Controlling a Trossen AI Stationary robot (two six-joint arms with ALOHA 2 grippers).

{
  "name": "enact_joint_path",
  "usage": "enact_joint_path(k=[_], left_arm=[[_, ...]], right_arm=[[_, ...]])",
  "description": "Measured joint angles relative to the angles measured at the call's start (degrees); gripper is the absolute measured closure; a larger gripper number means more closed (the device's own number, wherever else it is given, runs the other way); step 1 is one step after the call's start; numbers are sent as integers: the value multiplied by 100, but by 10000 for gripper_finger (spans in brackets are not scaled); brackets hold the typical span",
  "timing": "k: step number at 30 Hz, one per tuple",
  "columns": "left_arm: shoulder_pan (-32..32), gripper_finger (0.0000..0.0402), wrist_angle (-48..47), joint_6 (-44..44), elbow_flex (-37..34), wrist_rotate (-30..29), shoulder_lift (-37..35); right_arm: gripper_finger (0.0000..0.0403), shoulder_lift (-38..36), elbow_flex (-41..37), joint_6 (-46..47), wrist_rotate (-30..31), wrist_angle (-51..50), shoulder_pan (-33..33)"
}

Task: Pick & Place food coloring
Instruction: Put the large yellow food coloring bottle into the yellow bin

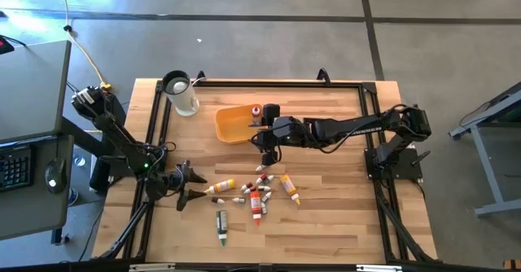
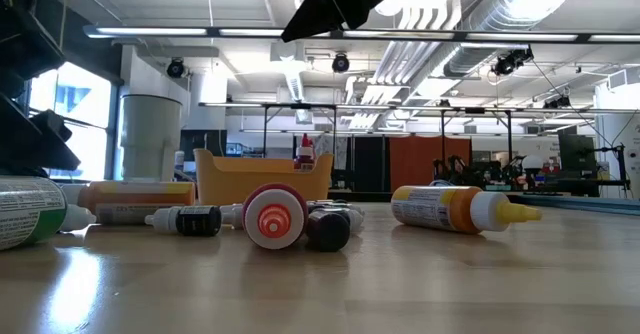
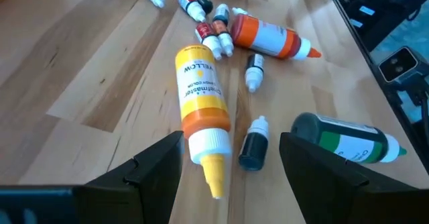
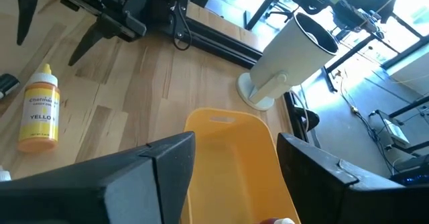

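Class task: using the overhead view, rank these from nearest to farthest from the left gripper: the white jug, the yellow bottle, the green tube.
1. Yellow bottle, just beyond the left gripper, towards the pile.
2. Green tube, near the front edge.
3. White jug, at the back beside the tray.

One yellow-orange tray (image 1: 230, 124) and one white jug (image 1: 181, 93) stand on the table's far half. One small red bottle (image 1: 256, 111) sits at the tray's right edge. About a dozen food coloring bottles (image 1: 255, 192) lie scattered on the near half; the small ones overlap, so the exact number cannot be told.
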Motion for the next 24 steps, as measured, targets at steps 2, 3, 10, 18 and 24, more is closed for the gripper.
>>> enact_joint_path(k=[2,3,10,18,24], left_arm=[[0,156,44,0,0,27,2],[0,156,112,0,0,28,0],[0,156,308,-81,11,244,0],[0,156,216,279,9,-477,2],[0,156,89,411,9,-683,138]], right_arm=[[197,0,0,0,0,-2,-1],[197,0,0,1,0,-2,-1],[197,0,0,1,-35,-2,-2],[197,0,0,142,-39,-2,-2],[197,0,0,459,-44,-148,-2]])
